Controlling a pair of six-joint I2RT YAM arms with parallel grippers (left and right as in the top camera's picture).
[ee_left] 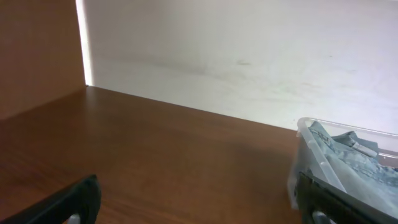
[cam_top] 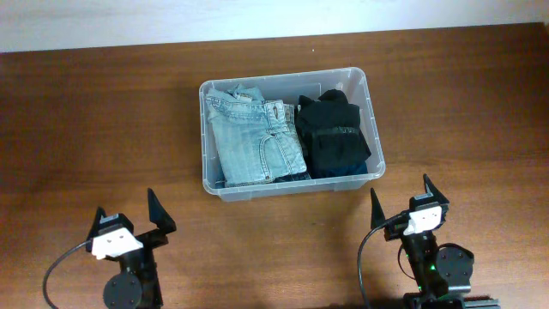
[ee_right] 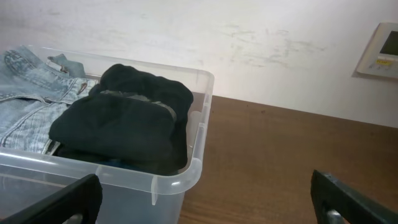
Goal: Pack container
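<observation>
The clear plastic container (cam_top: 374, 129) stands at the middle of the table. Inside it lie folded light-blue jeans (cam_top: 255, 137) on the left and a folded black garment (cam_top: 333, 135) on the right. My left gripper (cam_top: 127, 212) rests near the front left, open, well short of the container. My right gripper (cam_top: 401, 196) sits at the front right, open, just below the container's near right corner. In the right wrist view that rounded container corner (ee_right: 198, 163) shows between the open fingers, with the black garment (ee_right: 121, 121) behind. In the left wrist view the container's edge (ee_left: 309, 134) lies at the right.
The brown wooden table (cam_top: 103, 120) spreads around the container on all sides. A pale wall (ee_left: 249, 43) runs along the far edge. A small white wall panel (ee_right: 380, 50) shows at the upper right in the right wrist view.
</observation>
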